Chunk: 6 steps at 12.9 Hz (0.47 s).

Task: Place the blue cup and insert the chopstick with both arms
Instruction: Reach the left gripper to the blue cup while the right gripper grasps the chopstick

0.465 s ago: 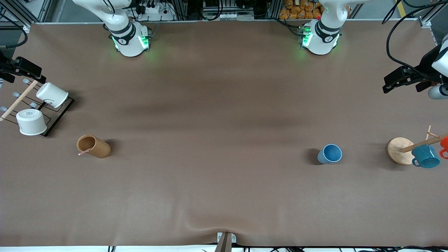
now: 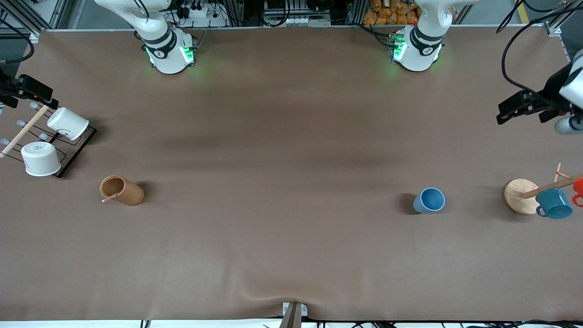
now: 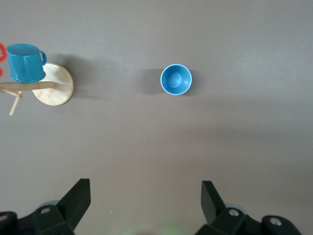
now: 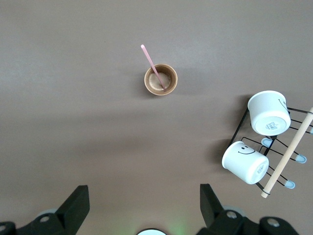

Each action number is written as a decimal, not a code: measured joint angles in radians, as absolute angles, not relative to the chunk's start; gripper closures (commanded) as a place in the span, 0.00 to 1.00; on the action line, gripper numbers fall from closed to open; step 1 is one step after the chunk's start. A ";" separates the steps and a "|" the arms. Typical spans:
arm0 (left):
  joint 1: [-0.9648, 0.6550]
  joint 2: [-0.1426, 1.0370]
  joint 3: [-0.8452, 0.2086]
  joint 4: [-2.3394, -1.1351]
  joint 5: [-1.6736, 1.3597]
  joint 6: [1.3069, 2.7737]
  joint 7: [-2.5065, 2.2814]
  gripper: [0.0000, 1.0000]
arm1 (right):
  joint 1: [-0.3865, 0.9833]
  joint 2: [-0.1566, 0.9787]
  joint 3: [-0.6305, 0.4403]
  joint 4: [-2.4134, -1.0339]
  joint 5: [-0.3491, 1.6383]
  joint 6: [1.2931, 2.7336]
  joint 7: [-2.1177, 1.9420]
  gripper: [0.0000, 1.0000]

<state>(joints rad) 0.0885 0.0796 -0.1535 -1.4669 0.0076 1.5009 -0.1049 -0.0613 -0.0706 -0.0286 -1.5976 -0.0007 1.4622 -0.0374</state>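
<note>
Fingers (image 3: 78, 200) of left gripper (image 3: 144, 196) shifted slightly, spread wide.

A wide brown-covered desk (image 2: 291, 136) fills the scene under even light; metal framing (image 2: 45, 11) and cables (image 2: 514, 41) line its top edge.

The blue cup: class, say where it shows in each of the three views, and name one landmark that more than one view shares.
Front view: the blue cup stands upright toward the left arm's end of the table.
Left wrist view: the cup is seen from above, its bright blue inside showing.
Right wrist view: not in it.
Shared landmark: the teal mug on the wooden stand, beside the cup, shows in the front and left wrist views.
</note>
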 measured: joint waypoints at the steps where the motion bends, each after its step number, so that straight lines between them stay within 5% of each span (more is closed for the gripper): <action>1: 0.089 0.113 -0.151 -1.469 0.006 1.544 -0.105 0.00 | -0.061 -0.070 -0.029 -1.601 -0.001 1.465 -0.037 0.00; 6: 0.105 0.324 -0.141 -1.579 0.006 1.904 -0.106 0.00 | -0.059 -0.039 -0.026 -1.622 -0.003 1.535 -0.038 0.00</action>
